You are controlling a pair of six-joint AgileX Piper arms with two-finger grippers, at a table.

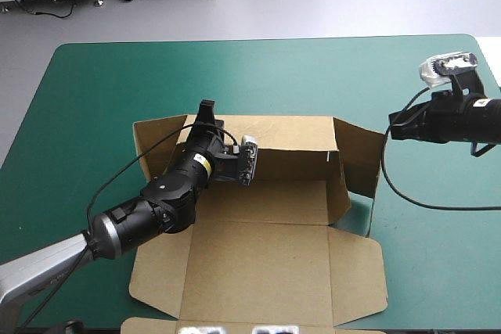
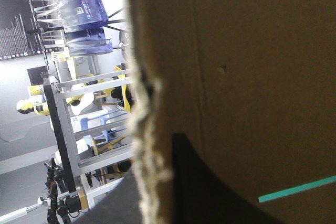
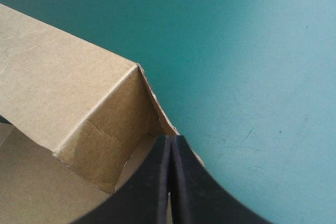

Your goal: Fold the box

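Observation:
The brown box lies in the middle of the teal-green cover, back wall and right wall raised, lid flat toward the front. My left gripper reaches over the back wall's left corner. In the left wrist view the board stands edge-on between the fingers of the left gripper, which is shut on it. My right gripper hovers at the right wall's top far corner. In the right wrist view the right gripper is shut in a pointed arch, its tip close to the wall's edge.
The box's left side flap stands slightly raised beside my left arm. The lid's front flaps reach close to the table's front edge. Bare cover stretches to the right of the box and along the far side.

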